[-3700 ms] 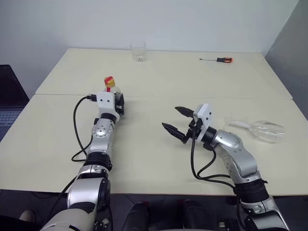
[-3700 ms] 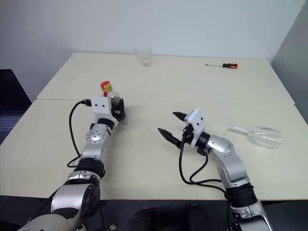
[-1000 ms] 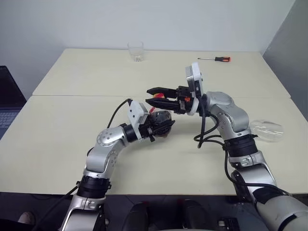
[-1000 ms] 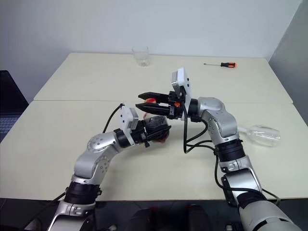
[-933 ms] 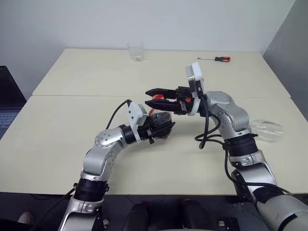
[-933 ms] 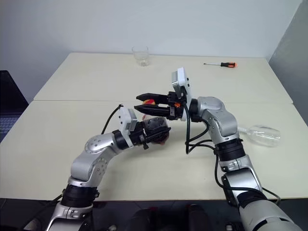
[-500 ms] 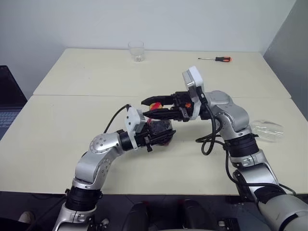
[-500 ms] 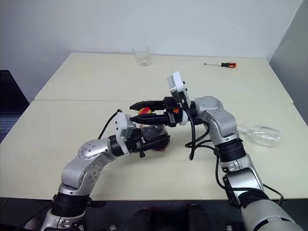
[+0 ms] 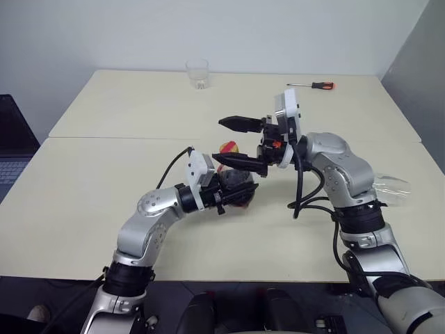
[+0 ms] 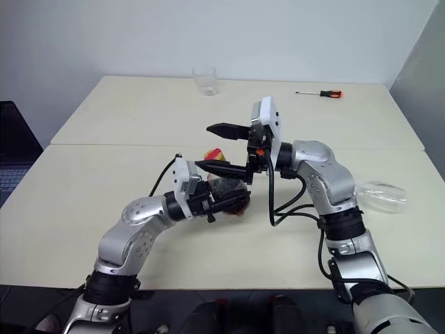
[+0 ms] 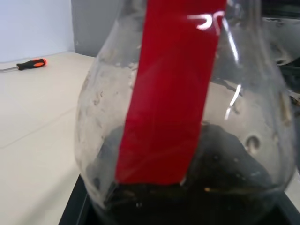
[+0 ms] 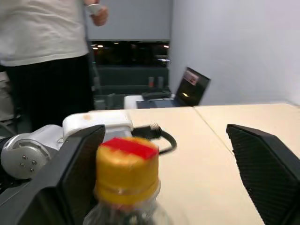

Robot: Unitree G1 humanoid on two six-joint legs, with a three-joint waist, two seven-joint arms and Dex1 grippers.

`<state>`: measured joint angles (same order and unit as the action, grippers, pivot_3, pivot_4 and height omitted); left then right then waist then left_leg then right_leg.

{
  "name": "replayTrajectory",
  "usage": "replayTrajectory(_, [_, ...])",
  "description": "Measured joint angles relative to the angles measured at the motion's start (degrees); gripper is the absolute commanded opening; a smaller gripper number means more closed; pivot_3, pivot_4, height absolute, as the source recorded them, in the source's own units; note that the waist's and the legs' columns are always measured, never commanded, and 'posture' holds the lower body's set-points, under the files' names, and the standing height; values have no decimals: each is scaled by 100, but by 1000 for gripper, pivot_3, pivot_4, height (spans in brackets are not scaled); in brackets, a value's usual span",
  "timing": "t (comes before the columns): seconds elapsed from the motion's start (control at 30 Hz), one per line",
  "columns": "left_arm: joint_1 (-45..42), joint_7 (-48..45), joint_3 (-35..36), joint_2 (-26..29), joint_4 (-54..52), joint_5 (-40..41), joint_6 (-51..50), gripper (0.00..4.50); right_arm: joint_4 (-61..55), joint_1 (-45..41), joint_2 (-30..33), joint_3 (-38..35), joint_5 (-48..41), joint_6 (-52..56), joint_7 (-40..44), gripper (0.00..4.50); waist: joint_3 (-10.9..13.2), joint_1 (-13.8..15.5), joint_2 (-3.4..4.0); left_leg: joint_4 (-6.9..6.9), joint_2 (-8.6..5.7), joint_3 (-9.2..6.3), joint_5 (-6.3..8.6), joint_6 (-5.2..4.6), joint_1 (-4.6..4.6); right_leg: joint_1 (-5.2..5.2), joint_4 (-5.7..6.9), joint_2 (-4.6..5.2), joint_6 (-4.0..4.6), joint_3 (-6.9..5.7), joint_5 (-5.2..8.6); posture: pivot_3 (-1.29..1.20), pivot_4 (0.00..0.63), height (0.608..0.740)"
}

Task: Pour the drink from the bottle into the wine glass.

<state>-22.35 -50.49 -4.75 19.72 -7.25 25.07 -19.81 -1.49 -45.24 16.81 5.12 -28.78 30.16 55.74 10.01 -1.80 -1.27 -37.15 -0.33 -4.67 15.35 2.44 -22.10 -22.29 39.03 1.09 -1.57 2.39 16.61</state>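
Bottle [image 9: 233, 186] stands upright over the table's [image 9: 83, 195] middle, squeezed in the left gripper [image 9: 240, 189]. Right gripper [image 9: 238, 142] is spread wide around its yellow cap [image 12: 125, 169]. The right wrist view also shows a person [image 12: 44, 56] standing behind.

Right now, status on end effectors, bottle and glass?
Left end effector shut on bottle. Right end effector open around cap. Wine glass lying on its side.
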Motion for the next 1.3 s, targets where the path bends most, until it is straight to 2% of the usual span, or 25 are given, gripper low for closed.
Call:
replayTrajectory(0.17, [-342,251,63,-164,787,-203,299,2184,-352,109,23,-163,-23,369,-632,4482,0,-1,0,3,0,-2,0,0,0,-1,1,-1,0,-3,0,0,150,740])
replayTrajectory(0.47, [-1065,618,75,-559,1877,-518,730,2184,-678,110,-369,-40,109,619,-1615,4482,0,-7,0,2,-1,2,0,0,-3,-3,-2,-1,0,0,0,0,150,740])
replayTrajectory(0.7, [-1255,623,63,-742,2297,-669,1024,2184,-338,-107,-785,97,652,476,-2393,4482,0,-10,0,2,0,1,-1,1,-3,-5,1,-1,0,-1,0,0,150,740])
replayTrajectory(0.97, [-1258,588,63,-741,2349,-761,1141,2184,19,-283,-983,173,992,281,-2704,4482,0,-8,0,5,-1,2,-1,1,-5,-7,-3,-1,0,0,0,0,150,740])
replayTrajectory(1.1, [-1258,574,63,-726,2349,-771,1151,2184,60,-289,-1001,174,1034,273,-2704,3612,0,-9,0,5,-1,3,-1,1,-5,-7,-2,-1,0,0,0,0,150,740])
replayTrajectory(1.3, [-1257,544,64,-710,2350,-797,1151,2184,64,-290,-1029,234,1064,270,-2605,1411,0,-11,0,5,0,2,-1,1,-5,-7,-2,-2,0,-1,0,0,150,740])
